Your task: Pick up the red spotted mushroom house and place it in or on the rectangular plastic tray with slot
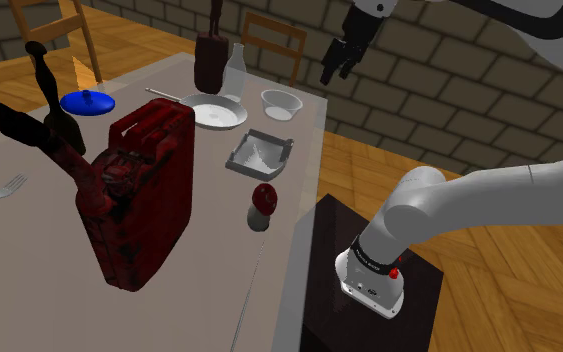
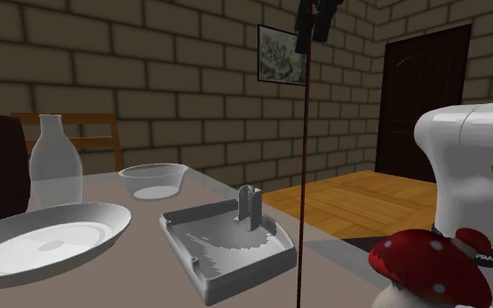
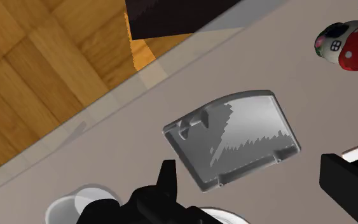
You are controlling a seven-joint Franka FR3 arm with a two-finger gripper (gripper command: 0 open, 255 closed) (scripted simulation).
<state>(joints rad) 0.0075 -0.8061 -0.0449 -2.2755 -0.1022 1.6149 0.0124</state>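
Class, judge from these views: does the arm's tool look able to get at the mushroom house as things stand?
Probably yes. The tool hangs high above the table, and the mushroom house stands uncovered near the table's edge, apart from the tray and the red canister.

On the table [image 1: 209,245], the tray [image 1: 257,155] lies between mushroom house [image 1: 262,204] and bowl [image 1: 281,103], with the plate [image 1: 219,115] seemingly near it.

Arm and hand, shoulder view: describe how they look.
The arm is glossy white, with rounded links and dark joints. Near its base sits a black band with white lettering and a small red dot. The hand is all black and two-fingered.
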